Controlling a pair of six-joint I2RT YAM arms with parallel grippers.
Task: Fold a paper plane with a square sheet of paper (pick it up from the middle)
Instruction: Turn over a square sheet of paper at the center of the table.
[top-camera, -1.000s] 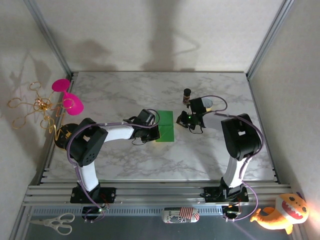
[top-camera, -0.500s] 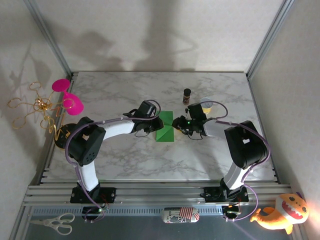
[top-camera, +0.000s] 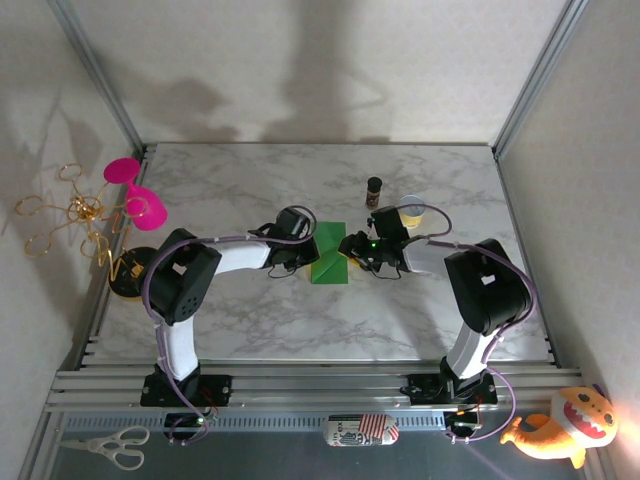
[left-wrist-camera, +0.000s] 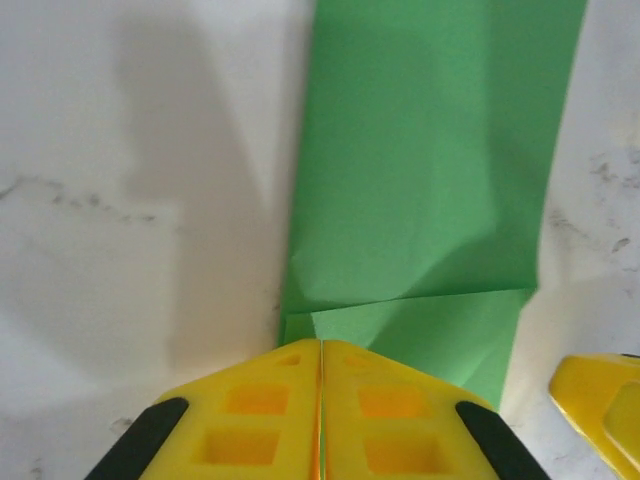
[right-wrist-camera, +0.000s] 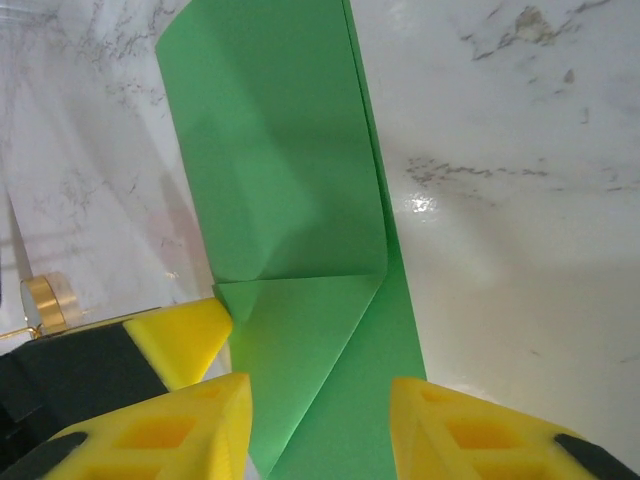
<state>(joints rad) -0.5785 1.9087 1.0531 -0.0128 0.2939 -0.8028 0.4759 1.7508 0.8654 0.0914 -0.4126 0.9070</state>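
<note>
On the marble table (top-camera: 250, 180) between pale walls (top-camera: 300, 70): resting the closed left gripper (left-wrist-camera: 321, 345) at the fold of the sheet of paper (left-wrist-camera: 430, 150), straddling it with the parted, empty right gripper (right-wrist-camera: 318, 385).

Desk (top-camera: 250, 320), marble-patterned: one.
Robot arms: two, namely left arm (top-camera: 232, 262) and right arm (top-camera: 485, 285).
Grippers: two, namely left gripper (left-wrist-camera: 320, 348) and right gripper (right-wrist-camera: 318, 392).
Yellow fingers (right-wrist-camera: 200, 420): four, two to each gripper.
Sheet of paper (top-camera: 330, 262), bright green, creased: one.
Small dark bottle (top-camera: 374, 190): one.
Clear cup with a yellow lower part: one.
Pink plastic piece (top-camera: 122, 170), goblet-like: one.
Gold wire stand (top-camera: 70, 212): one.
Black round base (top-camera: 128, 272): one.
Scissors (top-camera: 105, 447): one pair.
Orange-and-yellow plush toy (top-camera: 562, 425): one.
Patterned can-like item (top-camera: 360, 431), kind not clear: one.
</note>
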